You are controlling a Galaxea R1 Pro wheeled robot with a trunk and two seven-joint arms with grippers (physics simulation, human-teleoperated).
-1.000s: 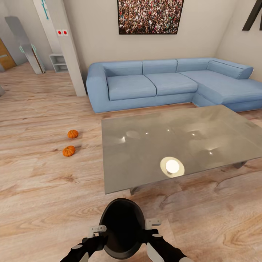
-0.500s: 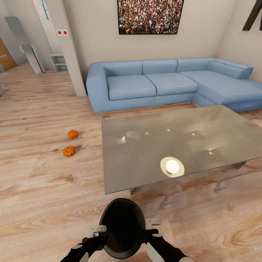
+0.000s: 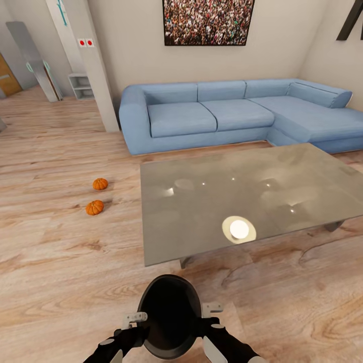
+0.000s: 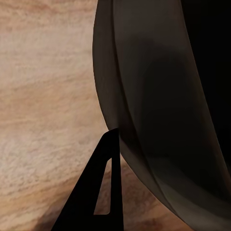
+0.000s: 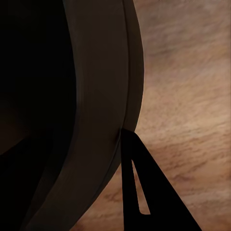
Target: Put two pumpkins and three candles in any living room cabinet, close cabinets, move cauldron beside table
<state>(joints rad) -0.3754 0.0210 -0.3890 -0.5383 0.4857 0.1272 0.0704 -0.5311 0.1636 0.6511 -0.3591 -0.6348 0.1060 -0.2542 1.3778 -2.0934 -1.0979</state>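
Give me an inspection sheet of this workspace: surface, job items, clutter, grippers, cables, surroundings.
Surface: grey glass table, bearing nothing.
Job's things: two pumpkins on the wood floor, left of the table; black cauldron held between both grippers, near the table's front edge.
Clutter: nothing seen.
Grippers: left gripper and right gripper each clamp a side of the cauldron's rim.
Cables: nothing seen.
Surroundings: blue sofa, crowd picture, pillar.
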